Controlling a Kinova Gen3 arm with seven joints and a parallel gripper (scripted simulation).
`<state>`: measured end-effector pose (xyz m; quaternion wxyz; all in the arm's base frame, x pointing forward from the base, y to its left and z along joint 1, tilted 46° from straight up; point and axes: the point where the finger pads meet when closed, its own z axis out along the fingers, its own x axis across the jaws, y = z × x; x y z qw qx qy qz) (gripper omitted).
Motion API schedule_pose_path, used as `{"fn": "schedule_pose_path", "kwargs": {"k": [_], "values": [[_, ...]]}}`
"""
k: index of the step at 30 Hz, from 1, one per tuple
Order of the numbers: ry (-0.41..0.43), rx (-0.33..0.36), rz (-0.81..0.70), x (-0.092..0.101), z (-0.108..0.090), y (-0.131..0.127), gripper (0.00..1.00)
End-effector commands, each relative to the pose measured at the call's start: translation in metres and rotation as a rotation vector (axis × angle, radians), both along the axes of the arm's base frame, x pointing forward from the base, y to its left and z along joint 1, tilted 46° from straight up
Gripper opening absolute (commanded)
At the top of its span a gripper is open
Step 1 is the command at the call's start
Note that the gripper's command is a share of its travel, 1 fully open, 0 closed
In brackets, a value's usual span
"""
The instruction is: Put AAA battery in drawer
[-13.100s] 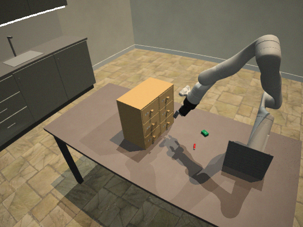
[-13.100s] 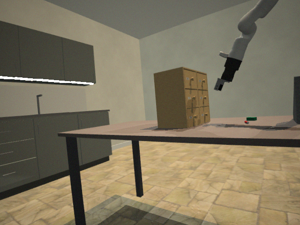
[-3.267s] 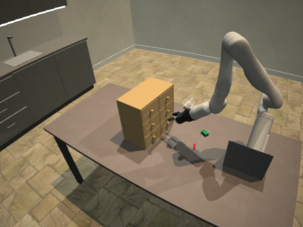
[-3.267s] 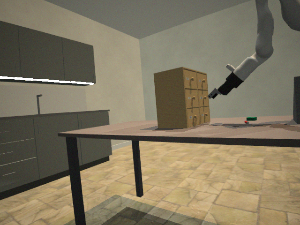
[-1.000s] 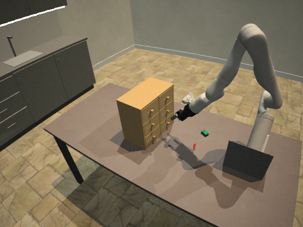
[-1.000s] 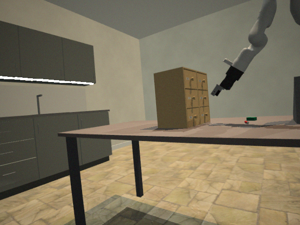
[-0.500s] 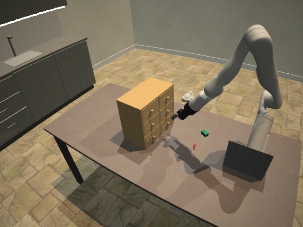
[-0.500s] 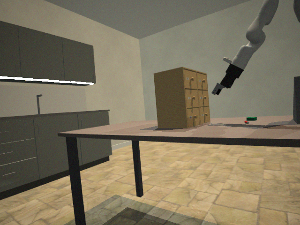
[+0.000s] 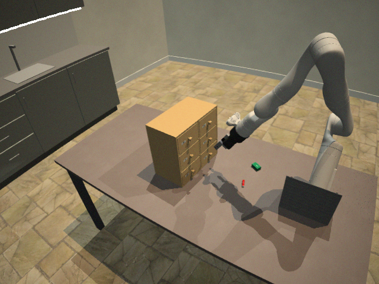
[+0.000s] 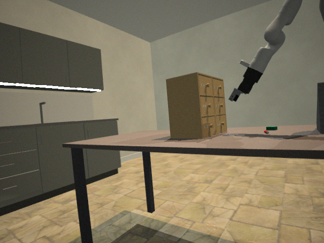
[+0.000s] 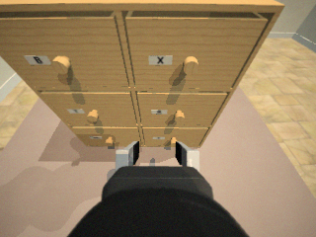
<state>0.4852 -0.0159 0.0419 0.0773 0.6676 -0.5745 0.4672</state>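
Wrist view shows the front of the small chest: six drawer fronts in two columns of three, each fitted with a rounded peg knob and a pale label plate. The drawer marked B is top left in that view, beside the drawer marked X. The lower labels are too small to read. No front visibly projects from the chest.

The end effector is raised in front of the chest, its fingers wide apart and nothing between them. It is clear of the worktop.

The AAA battery, a small red cylinder with a pale end, lies on the worktop in front of the chest, outside any drawer. Near it, and apart from it, sits a green block, rectangular with crisp edges. Both are between the chest and a dark upright panel at the arm's base.

Materials: the chest is box-shaped, with yellow-brown wood grain; the worktop is matt, dull pinkish brown, on dark square legs. The arm is smooth, pale and rounded; its shadow falls across the worktop. Irregular tan stone tiles pave the floor.

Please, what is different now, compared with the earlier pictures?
The gripper has moved back from the middle drawers of the chest, where it was close. The arm's elbow rose. The chest, the battery and the green box stayed.
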Motion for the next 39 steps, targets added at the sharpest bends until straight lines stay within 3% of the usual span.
{"fn": "schedule_pose_path", "kwargs": {"k": [1, 15, 39], "values": [[0.005, -0.001, 0.003, 0.001, 0.0, 0.004, 1.0], [0.023, -0.001, -0.02, -0.001, 0.003, 0.006, 1.0], [0.132, 0.013, -0.131, -0.013, 0.015, 0.02, 1.0]]}}
